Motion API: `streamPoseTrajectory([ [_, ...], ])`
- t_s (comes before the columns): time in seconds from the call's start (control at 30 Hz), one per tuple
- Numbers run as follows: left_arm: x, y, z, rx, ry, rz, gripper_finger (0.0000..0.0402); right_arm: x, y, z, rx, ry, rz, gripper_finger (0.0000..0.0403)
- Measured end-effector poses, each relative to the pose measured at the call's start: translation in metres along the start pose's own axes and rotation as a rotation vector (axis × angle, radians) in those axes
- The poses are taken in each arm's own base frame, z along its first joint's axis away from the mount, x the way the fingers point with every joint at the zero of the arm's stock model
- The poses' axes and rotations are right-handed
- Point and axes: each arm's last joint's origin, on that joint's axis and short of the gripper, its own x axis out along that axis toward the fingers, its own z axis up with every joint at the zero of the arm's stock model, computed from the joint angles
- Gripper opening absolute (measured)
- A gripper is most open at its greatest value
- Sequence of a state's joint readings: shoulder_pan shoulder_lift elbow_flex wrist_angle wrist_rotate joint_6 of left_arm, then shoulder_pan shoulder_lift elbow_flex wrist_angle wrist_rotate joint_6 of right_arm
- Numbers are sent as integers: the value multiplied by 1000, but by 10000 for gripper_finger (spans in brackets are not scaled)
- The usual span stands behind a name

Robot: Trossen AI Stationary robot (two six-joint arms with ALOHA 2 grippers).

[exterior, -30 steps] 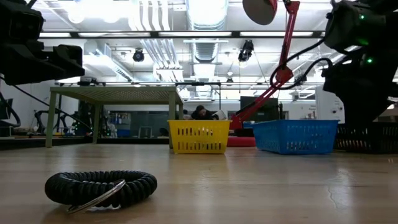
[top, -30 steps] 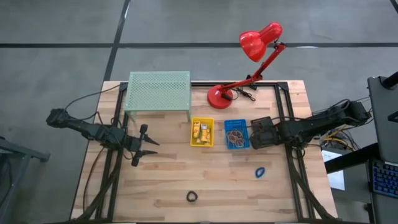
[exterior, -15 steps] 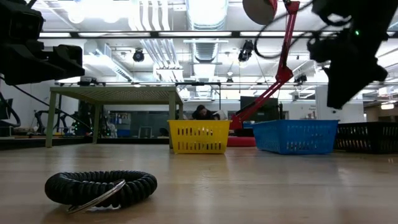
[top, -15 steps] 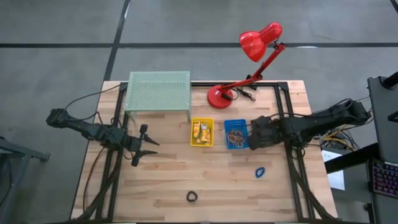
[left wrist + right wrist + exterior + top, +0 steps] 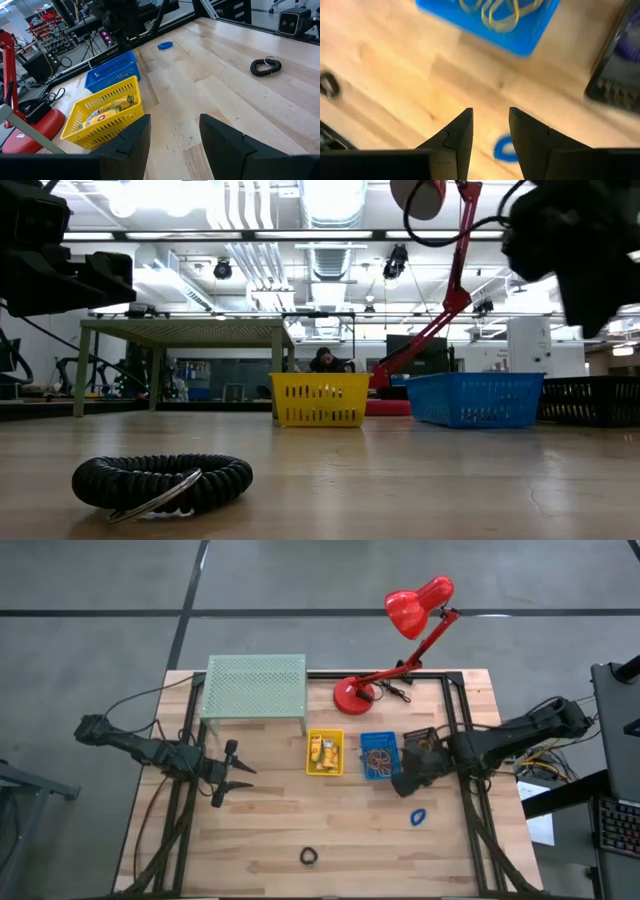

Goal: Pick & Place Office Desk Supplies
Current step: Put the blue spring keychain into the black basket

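floor: grey concrete [image 5: 100, 600] with dark seams around the table | ceiling: rows of bright strip lights [image 5: 330, 200] and ducts at 12 o'clock | room: shelving and equipment at 9 o'clock, a seated person [image 5: 322, 361] far behind | furniture: wooden table [image 5: 270, 830]

A robotics lab or workshop in a large industrial hall. A wooden workbench [image 5: 270, 820] on a black metal frame stands on a grey concrete floor [image 5: 100, 600]. Two dark robot arms are mounted on it, with cables trailing off both sides. Level across the table, the room beyond shows an open ceiling with rows of strip lights [image 5: 330, 200], exposed ducts and pipes, racks of equipment, and a person [image 5: 322, 361] seated far back. Beyond the left gripper [image 5: 172, 137], shelves crowded with gear and a black camera unit [image 5: 292, 22] stand past the table edge.
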State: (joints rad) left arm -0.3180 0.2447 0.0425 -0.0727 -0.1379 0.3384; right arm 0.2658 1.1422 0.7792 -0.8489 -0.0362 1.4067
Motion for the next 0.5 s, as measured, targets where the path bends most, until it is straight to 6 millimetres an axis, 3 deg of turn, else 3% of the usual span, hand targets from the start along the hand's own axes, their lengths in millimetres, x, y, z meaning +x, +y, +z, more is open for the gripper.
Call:
streamPoseTrajectory([
  [0.3, 0, 0, 0, -1, -1, 0, 173, 25, 8, -42, 107, 66, -117, 118],
  [0.5, 0, 0, 0, -1, 0, 0, 173, 45, 9, -57, 124, 64, -208, 115],
])
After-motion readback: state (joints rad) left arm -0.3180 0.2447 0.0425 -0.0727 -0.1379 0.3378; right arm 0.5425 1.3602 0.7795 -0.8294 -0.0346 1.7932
